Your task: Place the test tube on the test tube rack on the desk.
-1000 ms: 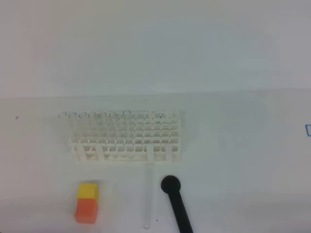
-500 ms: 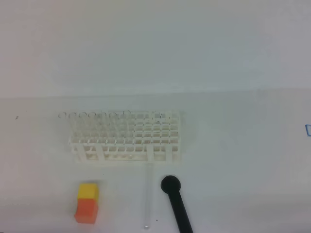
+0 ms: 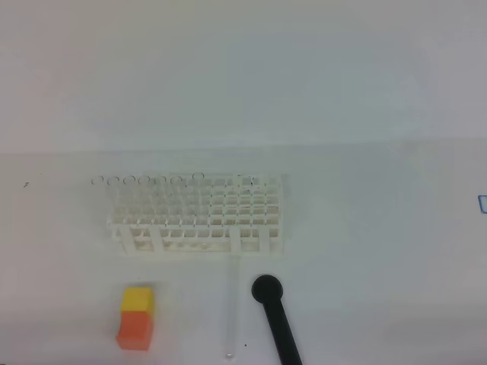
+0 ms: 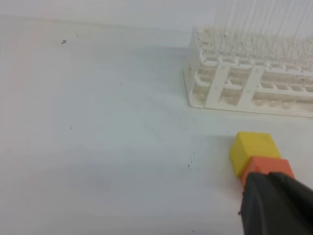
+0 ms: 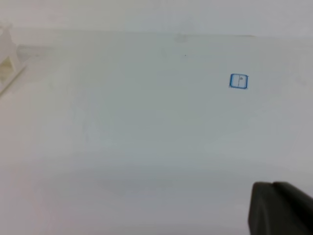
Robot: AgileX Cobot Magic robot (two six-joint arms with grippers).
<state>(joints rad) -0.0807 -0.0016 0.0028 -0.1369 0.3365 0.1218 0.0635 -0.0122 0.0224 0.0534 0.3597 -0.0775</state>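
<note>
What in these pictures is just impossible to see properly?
- Black rod, high view: its lower end is cut off by the bottom edge.
- Test tube lying on the desk, high view: so clear that its outline barely shows.
- Tubes in the test tube rack, high view: too faint to count.
- Left gripper and right gripper, wrist views: only a dark corner shows, the rest cut off by the frame.

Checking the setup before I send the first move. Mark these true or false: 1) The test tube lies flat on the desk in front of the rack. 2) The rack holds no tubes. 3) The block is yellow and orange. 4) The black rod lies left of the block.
1) True: the test tube lies on the desk before the test tube rack.
2) False: clear tubes stand in its left part.
3) True: the block.
4) False: the black rod lies right of it.
</note>
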